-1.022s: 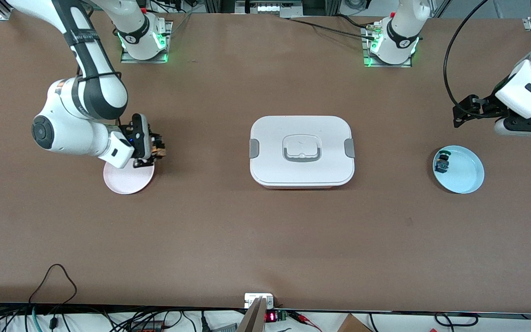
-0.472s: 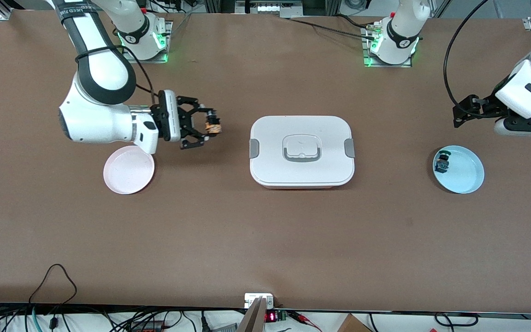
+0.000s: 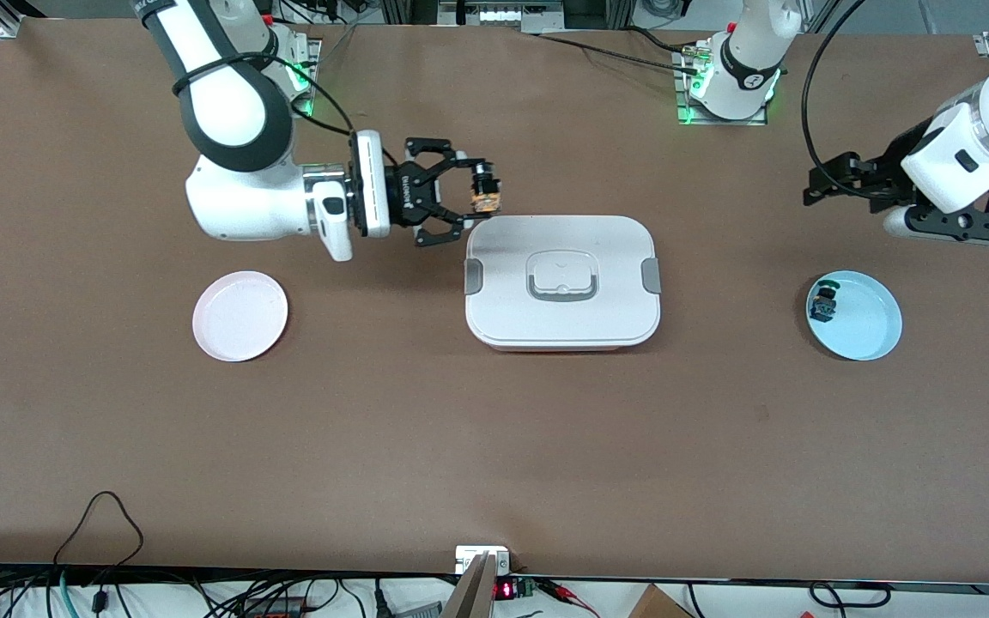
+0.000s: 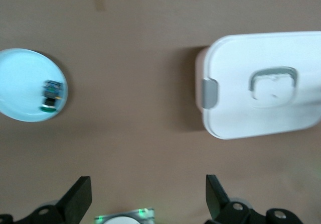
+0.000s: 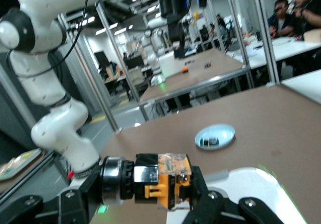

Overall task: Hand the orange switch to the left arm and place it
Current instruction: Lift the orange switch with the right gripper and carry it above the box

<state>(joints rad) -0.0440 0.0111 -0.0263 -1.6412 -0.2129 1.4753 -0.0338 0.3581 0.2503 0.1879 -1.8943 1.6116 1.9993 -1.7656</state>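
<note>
My right gripper (image 3: 481, 185) is shut on the orange switch (image 3: 487, 202), a small black part with an orange band. It hangs in the air over the box's (image 3: 561, 281) corner at the right arm's end. In the right wrist view the orange switch (image 5: 163, 180) lies sideways between the fingers, with the white box (image 5: 253, 186) below it. My left gripper (image 3: 816, 182) is open and holds nothing, in the air above the table close to the blue plate (image 3: 868, 326). Its two fingers (image 4: 79, 200) stand wide apart in the left wrist view, and the box (image 4: 261, 86) shows there too.
An empty pink plate (image 3: 239, 315) lies toward the right arm's end. The blue plate (image 4: 20, 91) at the left arm's end holds a small black part with green and blue (image 3: 824, 300). Cables trail along the table edge nearest the front camera.
The right gripper has lifted the orange switch off the pink plate and carried it toward the box. The left arm has shifted a little toward the middle.
</note>
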